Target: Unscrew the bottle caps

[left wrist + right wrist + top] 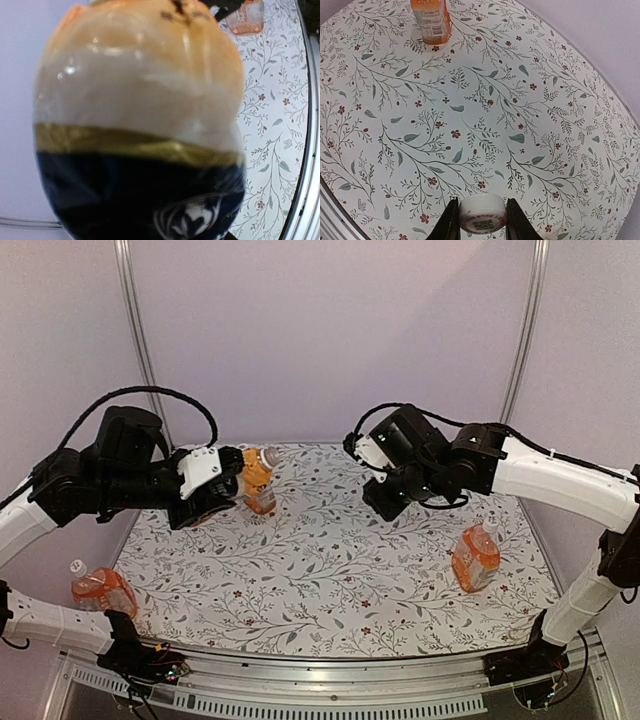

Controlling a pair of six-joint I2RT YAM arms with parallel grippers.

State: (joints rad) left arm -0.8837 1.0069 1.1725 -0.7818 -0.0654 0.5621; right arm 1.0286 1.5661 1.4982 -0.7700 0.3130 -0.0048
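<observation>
Pinching a small round white plastic bottle cap [482, 212] between closed jaws, the right gripper [383, 502] angles down over the floral-patterned table mat [330, 580], its forearm reaching in from the right. The cap's axis runs along the fingers, and its faintly printed flat top faces the wrist camera. Opposite, the left gripper [230, 482] clamps a clear plastic dark-labelled bottle of orange liquid [258, 485], neck leaning rightward.
</observation>
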